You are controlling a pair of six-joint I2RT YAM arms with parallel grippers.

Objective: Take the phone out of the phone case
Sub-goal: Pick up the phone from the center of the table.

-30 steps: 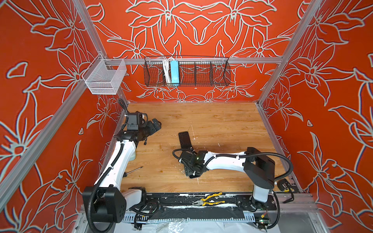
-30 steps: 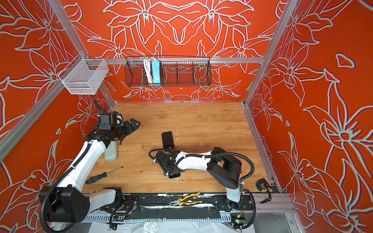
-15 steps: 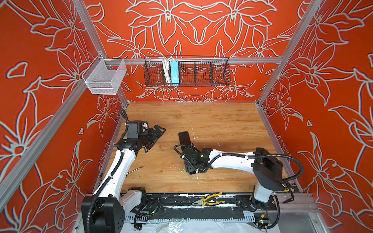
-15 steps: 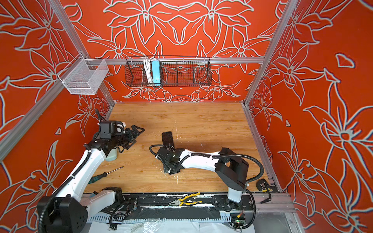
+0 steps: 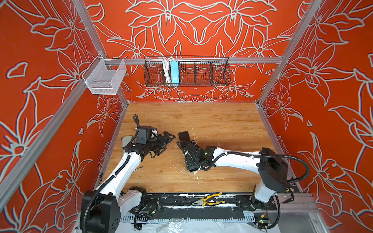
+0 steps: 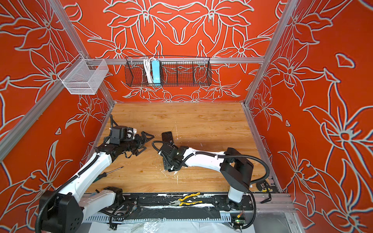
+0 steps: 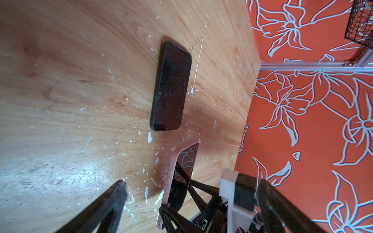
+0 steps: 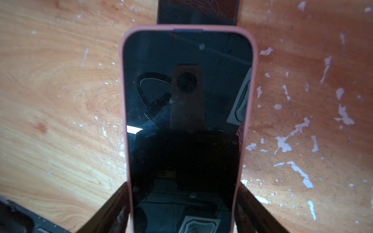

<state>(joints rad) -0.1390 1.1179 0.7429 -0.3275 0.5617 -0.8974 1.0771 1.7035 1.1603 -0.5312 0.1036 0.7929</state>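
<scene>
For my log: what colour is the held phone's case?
The phone case is dusty pink, clearest in right wrist view.

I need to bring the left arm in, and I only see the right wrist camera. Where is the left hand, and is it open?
Observer: The left hand is open and empty, clear of the phone case that the right hand grips.
Operator: What is the dark thing beyond the case?
Observer: A second, dark phone, flat on the table, near the left hand's tips.
Operator: Anything else loose?
Observer: A screwdriver beside the left arm.
</scene>
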